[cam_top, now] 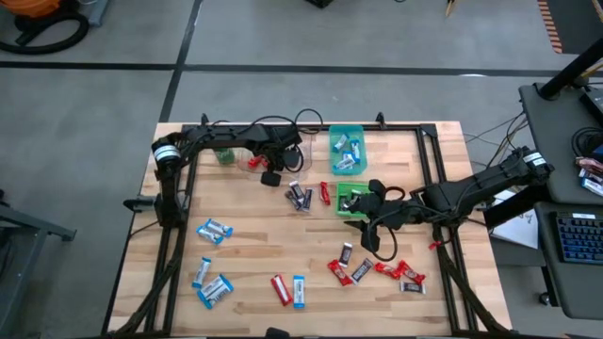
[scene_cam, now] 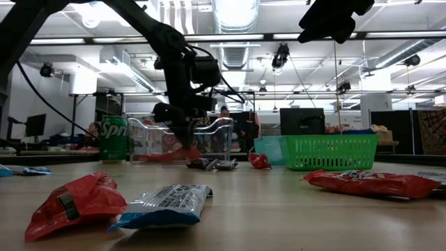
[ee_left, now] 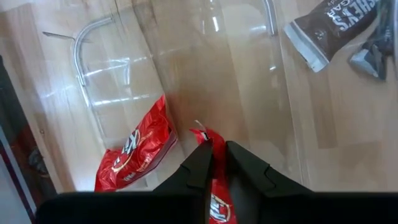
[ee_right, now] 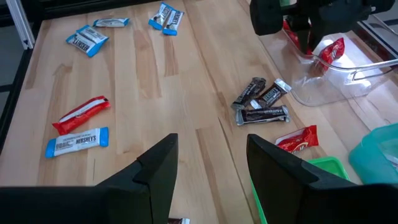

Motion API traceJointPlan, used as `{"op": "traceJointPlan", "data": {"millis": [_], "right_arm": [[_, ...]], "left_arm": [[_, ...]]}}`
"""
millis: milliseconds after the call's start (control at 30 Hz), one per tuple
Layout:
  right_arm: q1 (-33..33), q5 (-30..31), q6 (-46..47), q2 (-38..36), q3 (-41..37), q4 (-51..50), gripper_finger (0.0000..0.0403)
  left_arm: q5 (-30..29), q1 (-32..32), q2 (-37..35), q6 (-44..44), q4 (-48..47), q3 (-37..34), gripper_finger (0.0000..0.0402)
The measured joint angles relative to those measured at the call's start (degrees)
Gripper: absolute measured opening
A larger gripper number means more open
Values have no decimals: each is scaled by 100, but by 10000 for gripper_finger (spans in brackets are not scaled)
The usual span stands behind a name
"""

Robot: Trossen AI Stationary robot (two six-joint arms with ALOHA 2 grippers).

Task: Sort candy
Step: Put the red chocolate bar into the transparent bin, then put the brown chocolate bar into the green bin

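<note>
My left gripper (ee_left: 219, 150) reaches down from above into a clear plastic bin (ee_left: 124, 68) near the table's far edge (cam_top: 271, 176) and is shut on a shiny red candy bar (ee_left: 214, 193). A second red bar (ee_left: 137, 152) lies on the bin's floor. Dark brown bars (cam_top: 300, 196) lie just outside the bin. My right gripper (ee_right: 211, 155) hovers open above the green basket (cam_top: 353, 200), high above the table in the low view (scene_cam: 334, 17). Blue-and-white bars (cam_top: 214, 231) and red bars (cam_top: 400, 273) lie scattered on the near half. My left gripper pinches the red bar between its two fingers, which come from above and point down. The wrapper runs along the fingers, and its lower end (ee_left: 202, 132) sticks out past the fingertips. The bar hangs inside the clear bin (ee_right: 305, 40); whether it touches the floor I cannot tell.
A teal basket (cam_top: 346, 151) holding blue-and-white bars stands at the far edge, beside the green basket. A green drink can (scene_cam: 113, 139) stands left of the clear bin. A red bar (ee_right: 298, 138) lies by the green basket. Bare wood shows mid-table (cam_top: 264, 245).
</note>
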Motion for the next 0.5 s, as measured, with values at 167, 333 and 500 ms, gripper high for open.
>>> {"op": "traceJointPlan", "data": {"millis": [167, 333, 500], "right_arm": [[0, 0, 1, -2, 0, 0, 178], [0, 0, 100, -1, 0, 0, 178], [-1, -3, 642, 0, 0, -8, 178]], "left_arm": [[-9, 7, 0, -4, 0, -2, 50], [-59, 7, -5, -55, -136, 69, 63], [-9, 7, -225, -253, -515, 510, 64]]}}
